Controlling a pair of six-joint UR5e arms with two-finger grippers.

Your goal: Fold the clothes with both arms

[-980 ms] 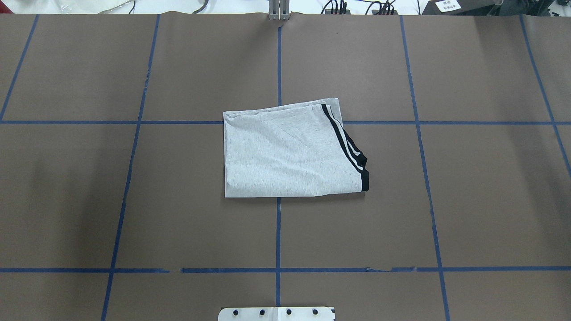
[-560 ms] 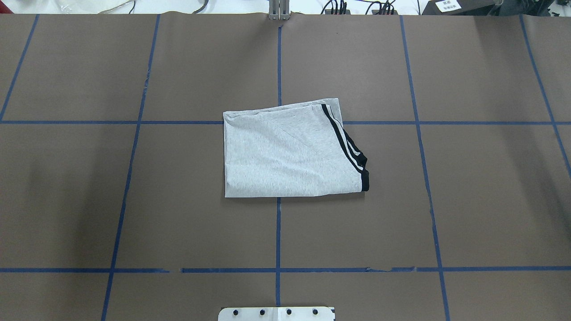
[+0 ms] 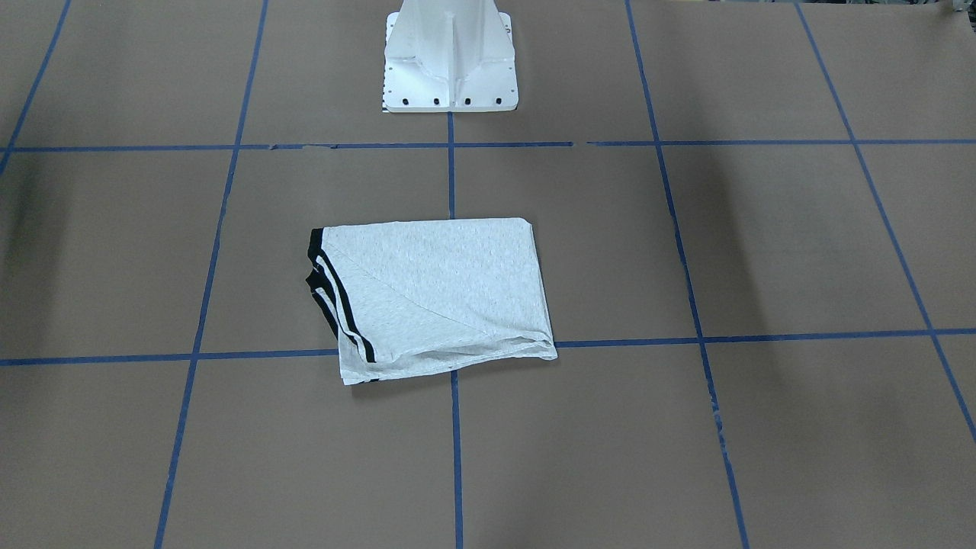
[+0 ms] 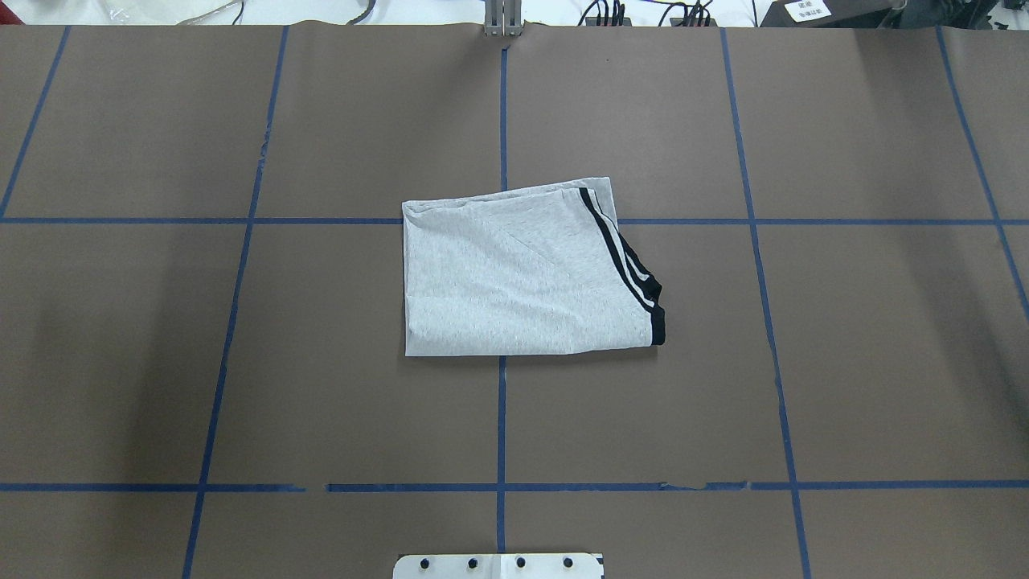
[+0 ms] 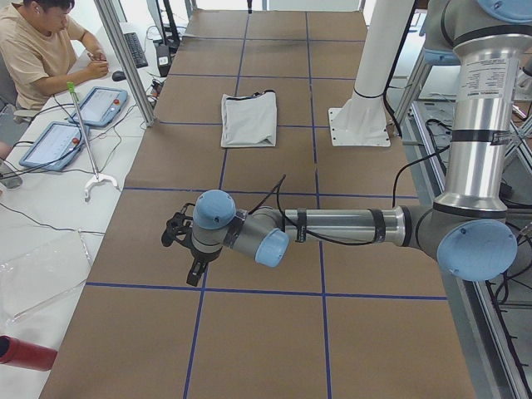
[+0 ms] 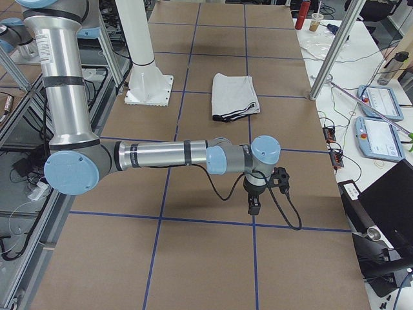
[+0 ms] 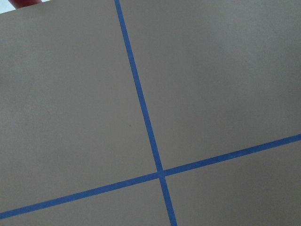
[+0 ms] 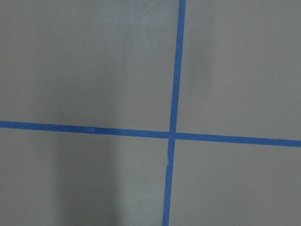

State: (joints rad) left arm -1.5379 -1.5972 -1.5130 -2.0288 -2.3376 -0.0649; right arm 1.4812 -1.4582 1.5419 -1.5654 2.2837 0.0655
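The grey T-shirt (image 4: 514,281) lies folded into a rough rectangle at the table's middle, black stripes and collar at its right edge; its print is hidden. It also shows in the front view (image 3: 435,297), the left side view (image 5: 249,119) and the right side view (image 6: 234,95). The left gripper (image 5: 193,273) hangs low over the table far from the shirt, at the table's left end. The right gripper (image 6: 253,205) hangs low at the right end. I cannot tell whether either is open or shut. Both wrist views show little but brown table and blue tape.
The white pedestal base (image 3: 450,69) stands at the robot's side of the table. An operator (image 5: 41,50) sits by control tablets (image 5: 104,104) beyond the far edge. More tablets (image 6: 381,103) and a laptop (image 6: 387,213) lie there too.
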